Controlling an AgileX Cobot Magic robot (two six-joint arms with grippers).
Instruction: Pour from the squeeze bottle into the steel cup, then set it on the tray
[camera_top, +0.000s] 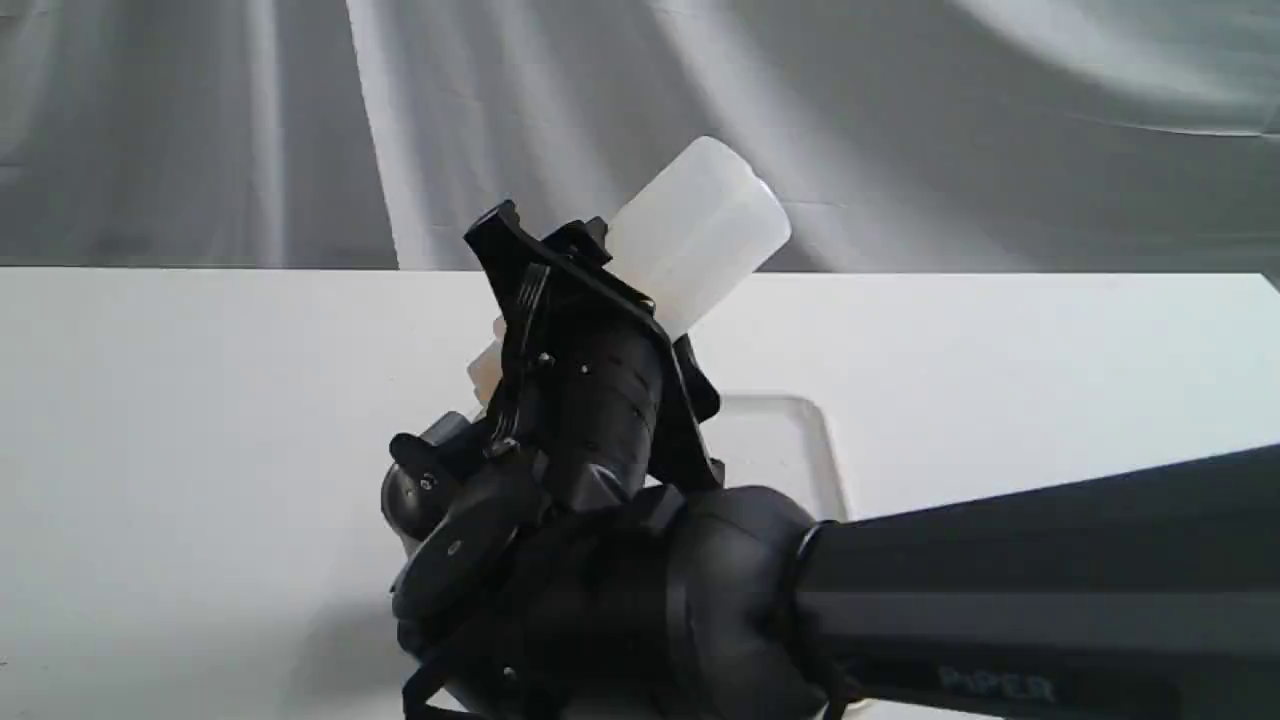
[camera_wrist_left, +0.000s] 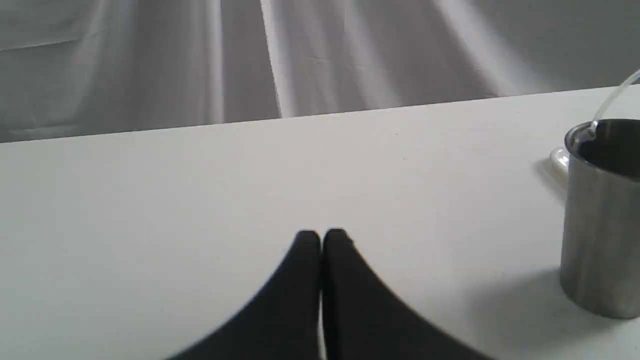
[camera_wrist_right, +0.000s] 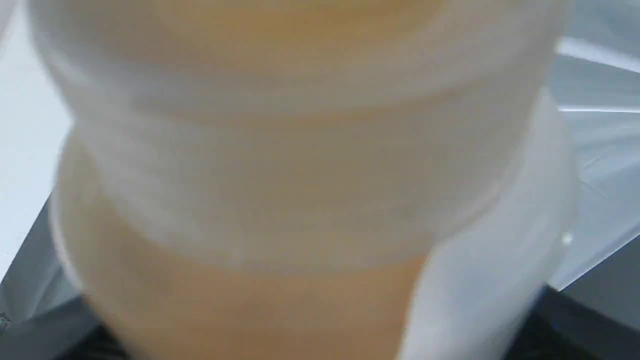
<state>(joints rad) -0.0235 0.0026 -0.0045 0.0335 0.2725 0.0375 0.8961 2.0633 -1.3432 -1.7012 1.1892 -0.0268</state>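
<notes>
The squeeze bottle (camera_top: 698, 232) is tilted steeply, flat base up and to the right, nozzle end (camera_top: 486, 368) down and to the left behind the wrist. My right gripper (camera_top: 600, 292) is shut on its body. In the right wrist view the bottle (camera_wrist_right: 300, 190) fills the picture, blurred, with amber liquid inside. The steel cup (camera_wrist_left: 602, 215) stands upright on the table, with the bottle's thin strap (camera_wrist_left: 614, 99) hanging to its rim. The right arm hides the cup in the exterior view. My left gripper (camera_wrist_left: 321, 239) hangs high over the table, shut and holding nothing, well apart from the cup.
The white tray (camera_top: 790, 440) lies on the table behind the right wrist, mostly covered by the arm; a corner of the tray (camera_wrist_left: 558, 159) shows behind the cup. The white table (camera_top: 180, 420) ends at a grey cloth backdrop (camera_top: 900, 120).
</notes>
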